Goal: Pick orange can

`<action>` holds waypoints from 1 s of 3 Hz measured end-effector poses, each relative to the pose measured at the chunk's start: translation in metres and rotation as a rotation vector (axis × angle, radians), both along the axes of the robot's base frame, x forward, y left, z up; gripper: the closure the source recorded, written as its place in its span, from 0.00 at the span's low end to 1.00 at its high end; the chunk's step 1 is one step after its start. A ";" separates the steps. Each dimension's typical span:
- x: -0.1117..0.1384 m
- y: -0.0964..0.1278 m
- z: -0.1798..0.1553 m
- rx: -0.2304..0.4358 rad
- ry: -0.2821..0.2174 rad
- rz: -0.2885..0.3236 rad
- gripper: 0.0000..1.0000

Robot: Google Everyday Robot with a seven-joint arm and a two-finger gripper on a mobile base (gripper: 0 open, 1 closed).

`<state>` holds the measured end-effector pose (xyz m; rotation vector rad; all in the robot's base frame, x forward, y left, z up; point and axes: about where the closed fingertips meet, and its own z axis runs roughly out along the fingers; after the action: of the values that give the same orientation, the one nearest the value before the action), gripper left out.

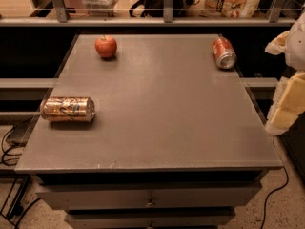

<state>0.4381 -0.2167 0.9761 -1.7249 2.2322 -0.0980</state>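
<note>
The orange can (67,109) lies on its side near the left edge of the grey table (162,109); it is golden-orange with pale swirly printing and silvery ends. My gripper (289,87) shows as white and pale yellow parts at the right edge of the camera view. It is beside the table's right side, far from the can, and partly cut off by the frame. It holds nothing that I can see.
A smaller red-orange can (224,52) lies on its side at the far right corner. A red apple (106,46) stands at the far left. A shelf rail (143,20) runs behind the table. Drawers (150,199) sit below the front edge, with cables on the floor.
</note>
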 end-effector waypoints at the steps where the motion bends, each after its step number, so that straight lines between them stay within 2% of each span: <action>1: 0.000 0.000 0.000 0.000 0.000 0.000 0.00; 2: 0.004 0.021 -0.002 0.046 -0.005 0.077 0.00; 3: 0.008 0.060 -0.005 0.135 -0.011 0.228 0.00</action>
<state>0.4464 -0.1562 0.9714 -1.8830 1.9698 0.0925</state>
